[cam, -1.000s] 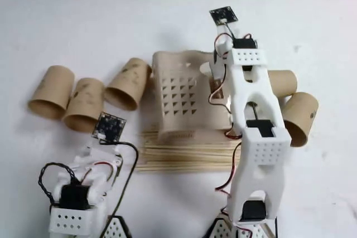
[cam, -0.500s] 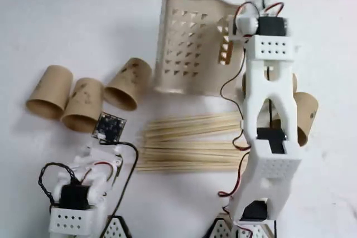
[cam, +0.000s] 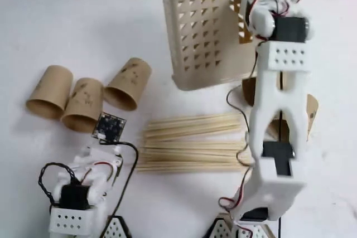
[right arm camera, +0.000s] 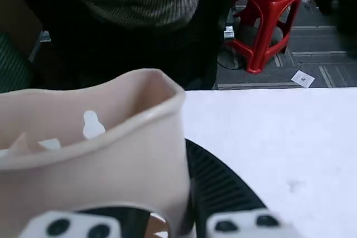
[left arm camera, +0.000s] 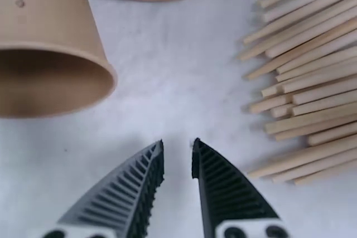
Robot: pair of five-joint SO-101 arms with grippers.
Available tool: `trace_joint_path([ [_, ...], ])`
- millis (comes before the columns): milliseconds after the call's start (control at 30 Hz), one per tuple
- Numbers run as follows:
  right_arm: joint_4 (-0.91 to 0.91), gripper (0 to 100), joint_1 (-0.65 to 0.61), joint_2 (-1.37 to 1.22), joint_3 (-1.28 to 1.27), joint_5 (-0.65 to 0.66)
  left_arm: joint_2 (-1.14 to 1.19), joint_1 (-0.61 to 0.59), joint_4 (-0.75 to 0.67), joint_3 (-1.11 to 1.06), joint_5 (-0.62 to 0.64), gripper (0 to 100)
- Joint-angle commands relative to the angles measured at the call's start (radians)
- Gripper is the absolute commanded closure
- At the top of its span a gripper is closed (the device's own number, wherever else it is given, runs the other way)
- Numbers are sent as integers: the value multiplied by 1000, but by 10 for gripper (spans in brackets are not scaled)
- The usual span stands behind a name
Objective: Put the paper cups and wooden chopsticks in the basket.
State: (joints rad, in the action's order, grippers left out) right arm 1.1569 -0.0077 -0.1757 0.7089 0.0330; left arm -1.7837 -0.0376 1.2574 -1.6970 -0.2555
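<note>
Paper cups (cam: pixel 85 104) lie three in a row on their sides at 9 o'clock of the white table (cam: pixel 67 26). Each is a brown tapered tube running from its base at 1 o'clock to its open mouth at 7 o'clock, and they lie close side by side. Bare matte tabletop stretches wide beyond them toward 11 o'clock.

At 7 o'clock the left gripper (left arm camera: pixel 177 151) hangs low over the table. Its black ribbed fingers (left arm camera: pixel 134 193) are a little apart with nothing between them. A cup mouth is near on one side and the ends of the wooden chopsticks (left arm camera: pixel 301 82) on the other, with a bare strip of table ahead.

In the high view the chopsticks sit toward 6 o'clock. They are pale round sticks in a loose sheaf, long axis from 9 to 3 o'clock, the upper few angled slightly toward 2.

At 12 to 1 o'clock the basket (cam: pixel 209 32) is held up with its mouth toward 12. It is cream plastic with triangular cut-outs and a wavy rim. Its pierced wall faces the high camera, and it overlaps the table's far edge.

The right gripper (right arm camera: pixel 184 165) is clamped on the basket's side wall, with one black ribbed finger on the outside. Two further cups (cam: pixel 310 114) lie at 3 o'clock, partly hidden behind the right arm (cam: pixel 279 110).
</note>
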Motion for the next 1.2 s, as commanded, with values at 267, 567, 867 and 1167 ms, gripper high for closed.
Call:
trace_joint_path([
  [267, 417, 982, -91, 318, -41, 184, -8, -5, 5, 2, 12, 894],
  [567, 567, 983, -85, 369, -103, 187, -8, -4, 5, 2, 12, 894],
  [867, 562, 983, -84, 667, -511, 226, -12, 81, 11, 2, 6, 893],
  [1167, 315, 982, -82, 915, -681, 212, -13, 39, -54, 196, -262, 891],
])
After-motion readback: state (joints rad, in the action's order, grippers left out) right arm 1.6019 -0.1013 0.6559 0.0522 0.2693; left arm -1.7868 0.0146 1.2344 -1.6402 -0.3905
